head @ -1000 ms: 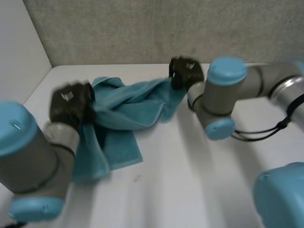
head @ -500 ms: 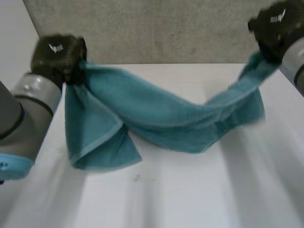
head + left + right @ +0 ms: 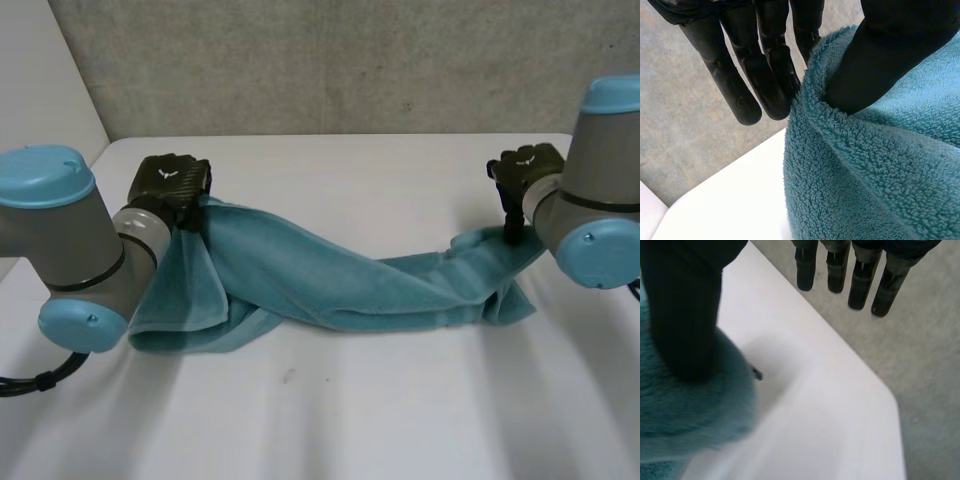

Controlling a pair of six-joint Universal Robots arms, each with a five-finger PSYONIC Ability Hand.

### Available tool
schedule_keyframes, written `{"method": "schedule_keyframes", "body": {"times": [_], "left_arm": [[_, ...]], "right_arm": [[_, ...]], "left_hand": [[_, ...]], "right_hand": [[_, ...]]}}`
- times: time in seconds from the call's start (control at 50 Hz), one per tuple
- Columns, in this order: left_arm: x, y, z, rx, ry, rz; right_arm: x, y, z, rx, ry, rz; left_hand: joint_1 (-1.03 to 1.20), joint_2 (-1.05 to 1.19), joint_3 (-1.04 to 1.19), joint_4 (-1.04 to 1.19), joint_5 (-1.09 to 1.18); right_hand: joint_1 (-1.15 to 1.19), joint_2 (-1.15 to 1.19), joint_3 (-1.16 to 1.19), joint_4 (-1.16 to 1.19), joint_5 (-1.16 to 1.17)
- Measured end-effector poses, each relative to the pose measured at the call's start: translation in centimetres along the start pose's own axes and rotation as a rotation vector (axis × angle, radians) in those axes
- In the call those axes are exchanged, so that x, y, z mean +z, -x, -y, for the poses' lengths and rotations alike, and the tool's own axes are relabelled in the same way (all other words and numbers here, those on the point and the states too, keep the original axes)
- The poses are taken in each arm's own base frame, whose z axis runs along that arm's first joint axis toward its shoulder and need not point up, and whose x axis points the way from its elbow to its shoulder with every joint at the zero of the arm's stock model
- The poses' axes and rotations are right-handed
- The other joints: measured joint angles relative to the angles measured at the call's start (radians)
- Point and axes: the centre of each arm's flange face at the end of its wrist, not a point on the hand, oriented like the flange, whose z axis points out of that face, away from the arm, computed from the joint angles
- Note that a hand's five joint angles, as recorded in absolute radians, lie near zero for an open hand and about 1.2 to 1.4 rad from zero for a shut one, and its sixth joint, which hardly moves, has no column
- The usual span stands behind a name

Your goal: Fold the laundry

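towel (image 3: 330,285): lies long across mid frame, left to right, on the white table (image 3: 350,410).
L hand (image 3: 172,183): pinches towel's left end, thumb vs fingers.
R hand (image 3: 525,172): at right end; fingers straight, no pinch, thumb touches towel.

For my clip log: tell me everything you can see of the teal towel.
The towel is teal terry cloth with a hemmed edge. It stretches twisted between the hands, its middle sagging onto the table. The left hand pinches one end between thumb and fingers; the right hand presses its thumb on the other end, fingers straight and clear.
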Motion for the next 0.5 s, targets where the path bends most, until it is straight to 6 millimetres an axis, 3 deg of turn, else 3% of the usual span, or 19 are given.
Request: {"method": "schedule_keyframes", "body": {"times": [0.1, 0.22, 0.3, 0.42, 0.5], "left_arm": [[0.2, 0.2, -0.9, -0.004, 0.021, 0.0], [-0.7, 0.3, -0.9, -0.008, 0.035, 0.0], [-1.8, 0.6, -0.6, -0.011, 0.038, 0.006], [-2.5, 1.0, -0.3, -0.012, 0.037, 0.016], [-2.5, 1.2, -0.3, -0.012, 0.039, 0.023]], "right_arm": [[0.3, -0.2, -0.2, 0.109, 0.011, 0.003], [-3.1, -1.8, 1.8, 0.173, -0.067, 0.071], [-6.6, -2.0, 2.4, 0.164, -0.127, 0.188], [-9.5, -1.0, 1.5, 0.061, -0.156, 0.293], [-9.9, -0.4, 0.5, -0.034, -0.163, 0.307]], "left_hand": [[0.0, 0.0, 0.0, 0.0, 0.0], [0.0, -0.001, -0.001, -0.001, 0.0], [0.0, -0.002, -0.003, -0.002, 0.0], [0.0, -0.002, -0.003, -0.005, 0.0], [0.0, -0.002, -0.003, -0.007, 0.0]], "right_hand": [[-0.007, -0.036, -0.043, -0.03, -0.034], [-0.007, -0.036, -0.043, -0.03, -0.034], [-0.007, -0.036, -0.043, -0.03, -0.034], [-0.007, -0.036, -0.043, -0.03, -0.034], [-0.007, -0.036, -0.043, -0.03, -0.034]]}}
